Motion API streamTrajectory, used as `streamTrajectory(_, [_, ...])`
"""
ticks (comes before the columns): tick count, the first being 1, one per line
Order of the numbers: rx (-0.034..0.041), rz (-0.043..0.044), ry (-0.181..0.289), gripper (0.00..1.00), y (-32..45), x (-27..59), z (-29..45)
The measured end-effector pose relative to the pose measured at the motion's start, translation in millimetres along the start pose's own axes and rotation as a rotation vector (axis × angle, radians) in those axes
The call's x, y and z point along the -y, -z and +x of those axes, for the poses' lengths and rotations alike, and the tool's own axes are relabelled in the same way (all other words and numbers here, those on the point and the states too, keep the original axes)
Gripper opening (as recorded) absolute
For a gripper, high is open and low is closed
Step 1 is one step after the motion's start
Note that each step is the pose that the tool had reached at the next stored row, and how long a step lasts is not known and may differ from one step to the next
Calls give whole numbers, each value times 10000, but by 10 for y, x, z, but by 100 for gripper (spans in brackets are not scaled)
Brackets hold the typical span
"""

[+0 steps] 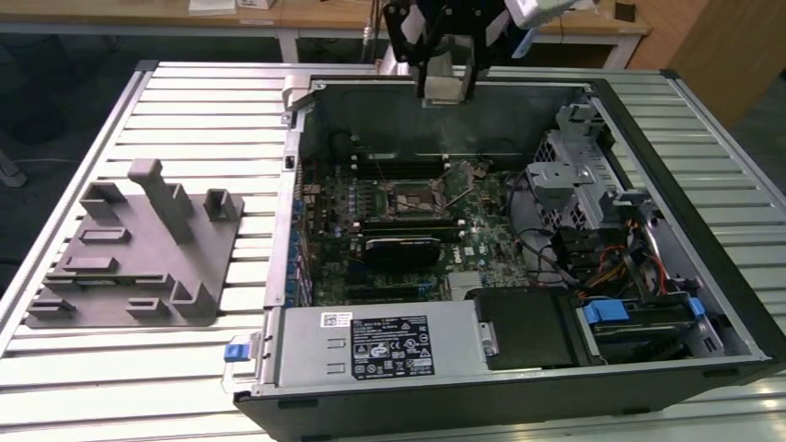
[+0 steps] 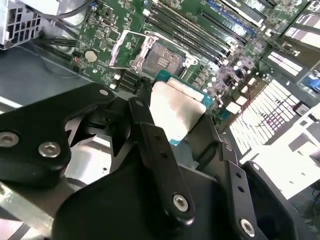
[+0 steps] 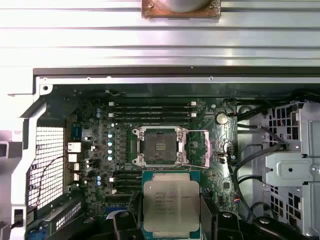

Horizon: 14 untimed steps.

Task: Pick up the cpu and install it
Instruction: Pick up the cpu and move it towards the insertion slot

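Hand around cpu, above socket

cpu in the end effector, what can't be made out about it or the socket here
- Underside of the flat silvery square cpu: faces away from the camera in both wrist views.
- Where the black end effector touches it: the end effector's own links cover the contact, second wrist view.
- Pins of the open metal-framed socket: too small, first wrist view.
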<state>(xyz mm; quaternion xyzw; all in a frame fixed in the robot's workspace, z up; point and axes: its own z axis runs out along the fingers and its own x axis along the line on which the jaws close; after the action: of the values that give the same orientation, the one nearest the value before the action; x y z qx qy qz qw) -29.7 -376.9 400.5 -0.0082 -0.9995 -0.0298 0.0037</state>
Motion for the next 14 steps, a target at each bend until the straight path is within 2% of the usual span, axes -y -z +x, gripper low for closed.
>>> streamTrajectory(4, [0,-3,0,54,99,-6,1])
streamTrajectory(6, [0,-3,0,54,70,-4,1])
streamTrajectory(7, [0,-2,0,54,-96,6,-1])
streamTrajectory(14, [0,-2,0,54,-163,10,-1])
